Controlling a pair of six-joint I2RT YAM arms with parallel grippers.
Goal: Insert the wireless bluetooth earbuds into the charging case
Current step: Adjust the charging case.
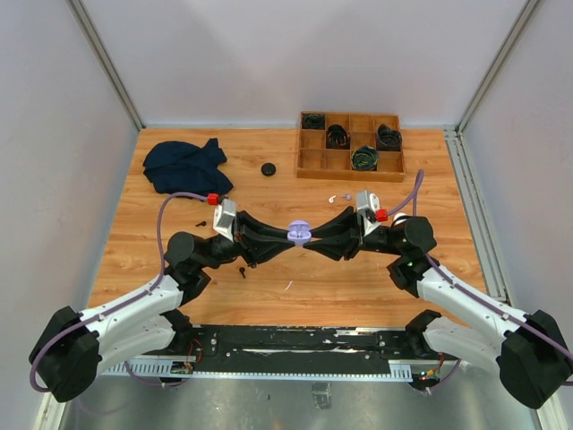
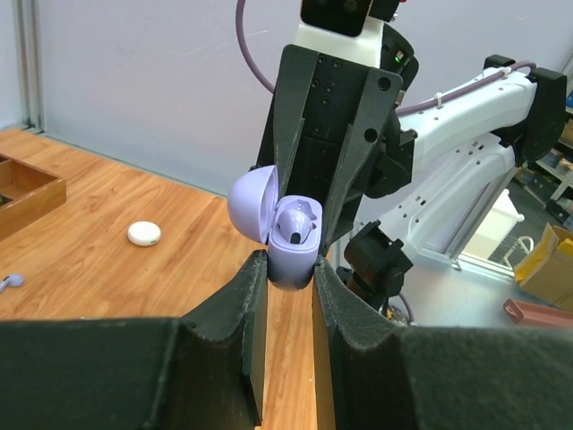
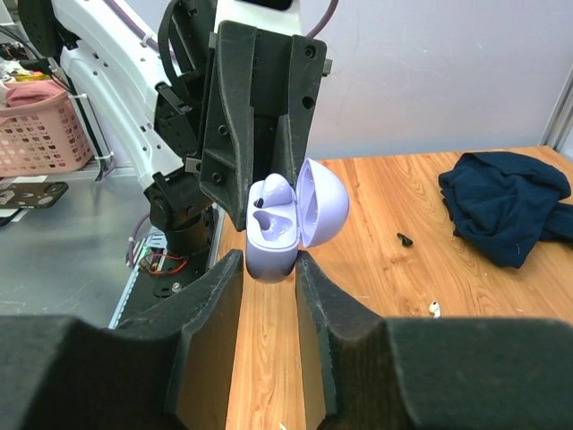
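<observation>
A pale purple charging case with its lid open hangs above the table's middle. My left gripper is shut on its base from the left and my right gripper is still part open around it from the right. In the left wrist view my fingertips clamp the case and a purple earbud sits in it. In the right wrist view the case shows one bud seated and one bare socket. Loose on the table lie a white bud, a black bud and a purple bud.
A wooden tray with coiled black cables stands at the back right. A dark blue cloth lies at the back left, with a black round case beside it. A white round case lies near the tray. Black buds lie by the left arm.
</observation>
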